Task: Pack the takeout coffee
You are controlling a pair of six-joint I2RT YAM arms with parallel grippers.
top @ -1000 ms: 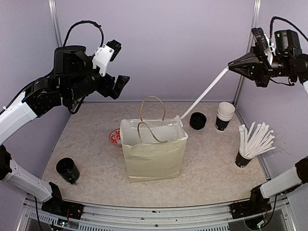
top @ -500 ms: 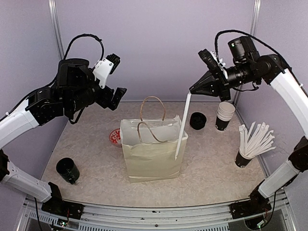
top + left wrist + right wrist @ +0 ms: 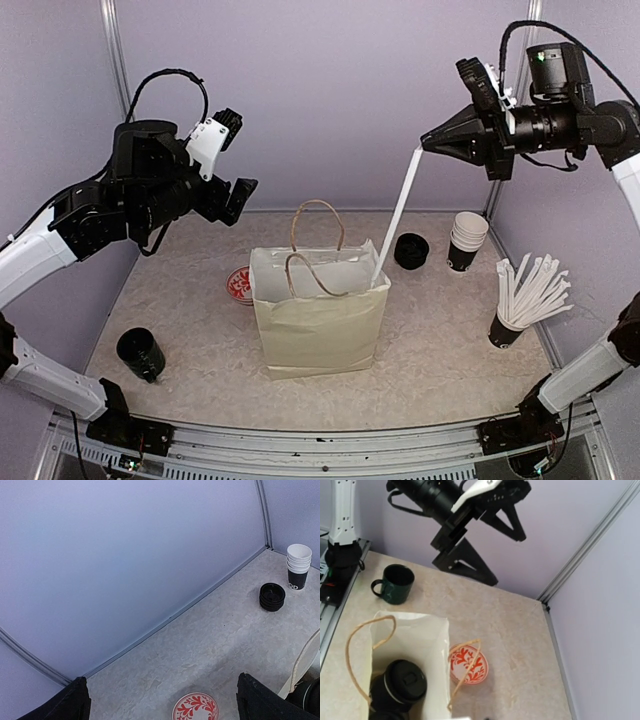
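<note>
You're pinching a thin white stick point(image 3: 398, 212) in the right tool point(image 3: 427, 142), left tool point(image 3: 237, 156) gaping; the bagged lidded black paper cup point(image 3: 400, 682) is looking light, crushable, so grip its sides.

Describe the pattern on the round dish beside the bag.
The dish shows red leafy scrollwork on white, clearest in the right wrist view.

Matt paper bag point(image 3: 320, 330), smooth-lidded black takeout coffee point(image 3: 402, 680), mottled stone-look table point(image 3: 450, 340)
</note>
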